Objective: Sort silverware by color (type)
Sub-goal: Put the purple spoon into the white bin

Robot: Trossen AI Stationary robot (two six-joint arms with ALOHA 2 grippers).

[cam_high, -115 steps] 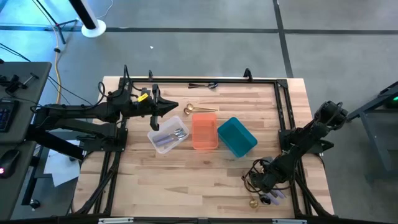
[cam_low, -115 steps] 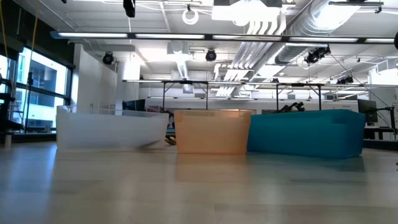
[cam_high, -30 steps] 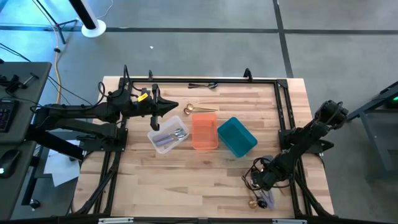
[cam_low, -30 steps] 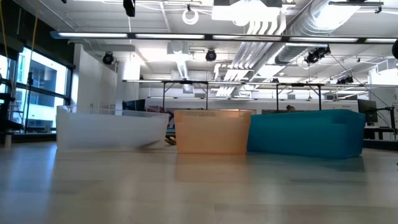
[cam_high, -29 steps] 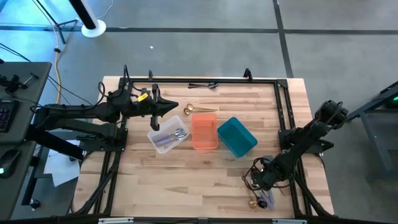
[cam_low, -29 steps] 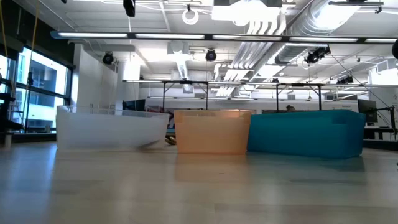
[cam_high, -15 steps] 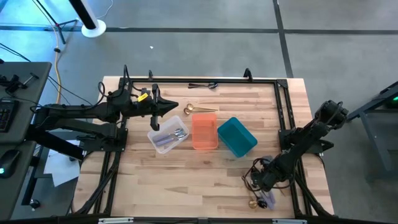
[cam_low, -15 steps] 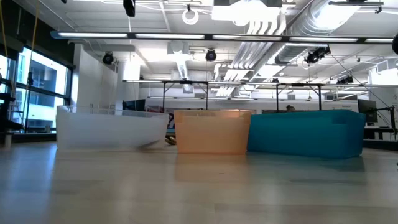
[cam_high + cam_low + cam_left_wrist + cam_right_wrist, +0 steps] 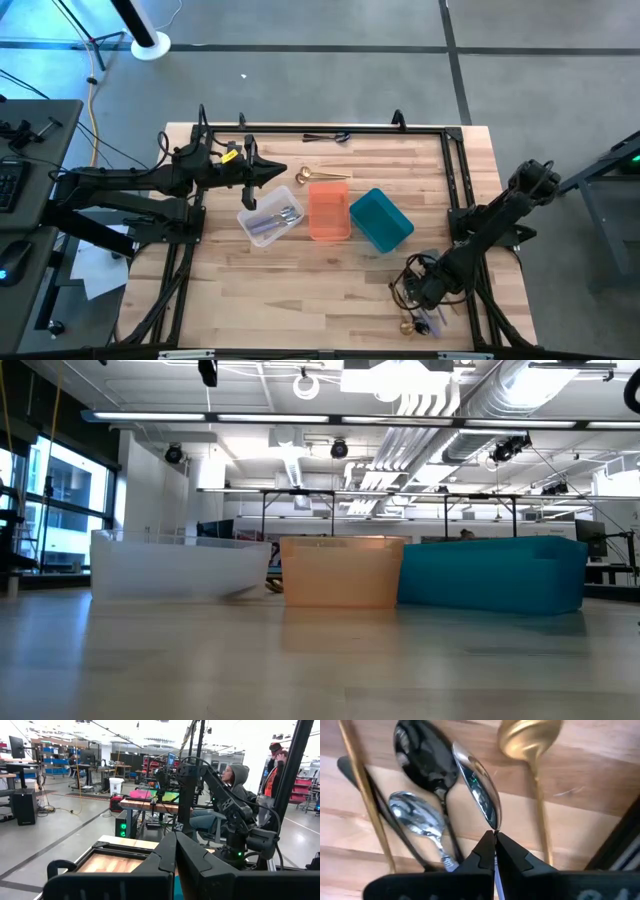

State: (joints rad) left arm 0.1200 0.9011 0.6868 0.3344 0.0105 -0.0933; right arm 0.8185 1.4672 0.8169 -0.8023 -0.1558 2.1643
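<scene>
You see three bins (image 9: 329,215) in a row mid-table, two spoons (image 9: 320,176) just behind the middle one, two utensils (image 9: 327,136) at the far edge, a pile of silverware (image 9: 425,320) at the near right corner

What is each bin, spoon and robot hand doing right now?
Clear bin: on the table, silver pieces inside.
Orange bin: upright between the other two bins.
Teal bin: on the table, turned at an angle.
Gold spoons: lying flat behind the orange bin.
Silver spoon: pinched by its handle.
Right gripper: fingers shut on the silver spoon.
Left gripper: fingers shut, holding nothing.
</scene>
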